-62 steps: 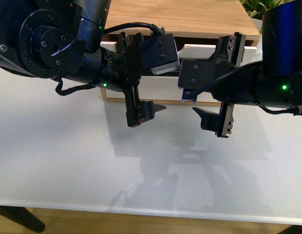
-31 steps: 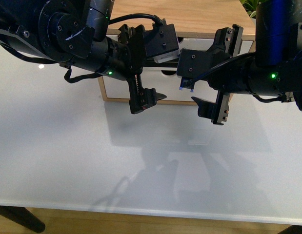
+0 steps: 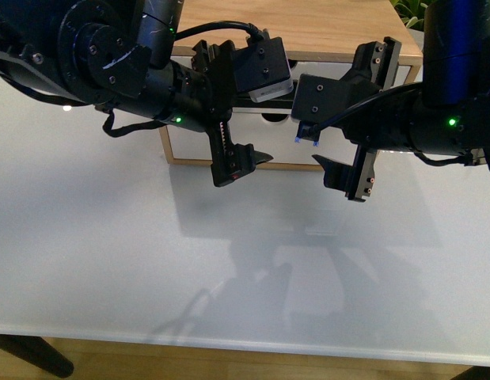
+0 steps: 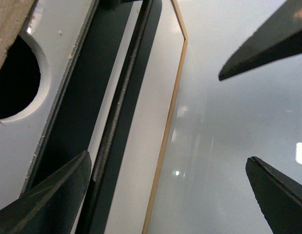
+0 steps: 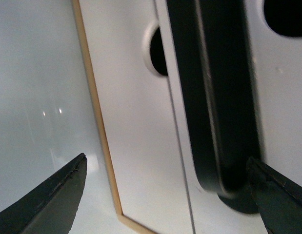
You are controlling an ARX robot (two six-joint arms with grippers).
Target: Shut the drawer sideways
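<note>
Both my tools, left [image 4: 166,158] and right [image 5: 166,158], hang with jaws spread wide and hold nothing, just in front of the drawer [image 5: 280,78]. It sits in the upper slot of the wooden cabinet [image 3: 308,24] at the far side of the tabletop [image 3: 110,237]. Its front faces me and its long axis runs left to right. I judge it stiff, light and smooth-faced, so I'd press by the black handle [image 5: 214,97].

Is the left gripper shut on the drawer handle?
No, the left gripper is wide open in the front view, clamping nothing.
</note>
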